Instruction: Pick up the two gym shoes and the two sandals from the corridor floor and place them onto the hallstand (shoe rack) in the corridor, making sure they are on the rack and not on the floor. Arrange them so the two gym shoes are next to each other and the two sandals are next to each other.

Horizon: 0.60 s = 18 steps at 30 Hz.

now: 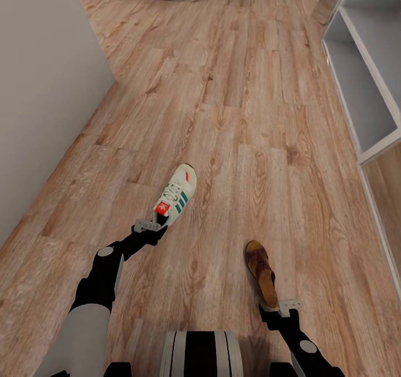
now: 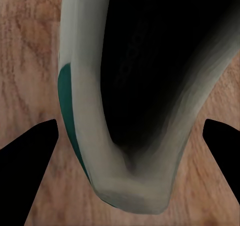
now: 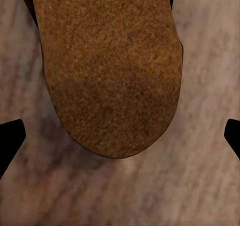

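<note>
The hallstand (image 1: 365, 54) is cut off by the right edge of the head view, so just parts of its pale-grey tiers show. One gym shoe (image 1: 177, 195) lies on the corridor floor (image 1: 239, 115), heel end at the left gripper (image 1: 148, 226), whose fingers (image 2: 27, 161) stand wide on either side of the heel — not closed on it. The red tongue patch carries a white trefoil logo. One sandal (image 1: 260, 271) lies near right, its near end at the right gripper (image 1: 285, 307), likewise spread wide.

Wood-grain floor (image 1: 239, 115); sandal (image 3: 107, 66) rough, perhaps suede.
</note>
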Available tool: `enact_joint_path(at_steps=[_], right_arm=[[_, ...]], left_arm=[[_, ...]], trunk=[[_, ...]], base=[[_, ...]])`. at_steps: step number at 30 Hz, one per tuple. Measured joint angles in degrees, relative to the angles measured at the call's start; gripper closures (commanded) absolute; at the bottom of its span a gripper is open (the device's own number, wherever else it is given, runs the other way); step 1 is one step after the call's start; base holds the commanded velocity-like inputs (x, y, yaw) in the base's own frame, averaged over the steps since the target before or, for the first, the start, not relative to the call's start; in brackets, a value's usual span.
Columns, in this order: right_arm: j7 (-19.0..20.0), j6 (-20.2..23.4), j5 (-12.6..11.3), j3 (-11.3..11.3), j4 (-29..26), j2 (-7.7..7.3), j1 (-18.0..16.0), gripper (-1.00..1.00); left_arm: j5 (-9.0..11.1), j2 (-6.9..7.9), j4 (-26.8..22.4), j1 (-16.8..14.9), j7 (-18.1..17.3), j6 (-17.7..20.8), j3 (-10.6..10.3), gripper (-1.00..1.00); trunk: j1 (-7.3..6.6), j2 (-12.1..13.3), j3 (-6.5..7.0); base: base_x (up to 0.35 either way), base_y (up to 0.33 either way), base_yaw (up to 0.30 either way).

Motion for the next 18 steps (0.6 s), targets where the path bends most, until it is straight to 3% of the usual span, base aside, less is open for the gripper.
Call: enact_joint_path(at_steps=[13,14,18], right_arm=[[0.0,0.01,0.07,0.0,0.0,0.0,0.01,-1.0],[0.0,0.04,0.08,0.0,0.0,0.0,0.01,1.0],[-0.05,0.07,0.16,-0.04,-0.01,-0.01,0.0,1.0]], left_arm=[[-0.01,0.0,0.02,0.08,-0.01,-0.03,0.0,1.0],[-0.01,0.03,-0.01,0.08,-0.01,-0.03,0.0,1.0],[-0.02,0.0,0.02,0.09,-0.01,-0.03,0.0,1.0]], trunk=[[0.0,0.0,0.0],[0.0,0.0,0.0],[0.0,0.0,0.0]], base=[[0.055,0.0,0.0],[0.004,0.0,0.0],[0.001,0.0,0.0]])
